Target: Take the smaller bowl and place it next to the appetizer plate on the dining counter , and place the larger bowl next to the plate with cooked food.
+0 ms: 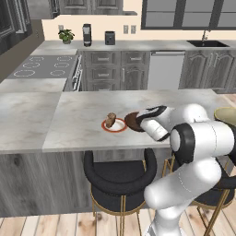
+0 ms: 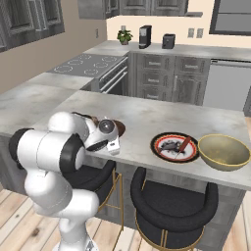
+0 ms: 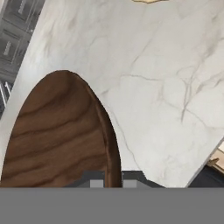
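The smaller bowl (image 1: 132, 120), dark brown wood with grain, sits low over the dining counter (image 1: 83, 115) just right of the appetizer plate (image 1: 114, 125), a small red-rimmed white plate with a brown piece. My gripper (image 1: 141, 121) is shut on the bowl's right rim. In the hand view that rim (image 3: 109, 144) runs between my gripper's (image 3: 113, 183) tips. I cannot tell whether the bowl rests on the counter. Further right stand the plate with cooked food (image 2: 174, 146) and the larger bowl (image 2: 224, 151), pale tan. My arm partly covers the smaller bowl (image 2: 119, 128) in the right base view.
Black stools (image 1: 120, 175) with gold legs stand under the counter's near edge. Behind the counter are a cooktop (image 1: 44, 67), grey cabinets, a dishwasher (image 1: 165, 69) and a sink (image 1: 207, 44). Bare marble (image 3: 166, 87) lies beyond the bowl.
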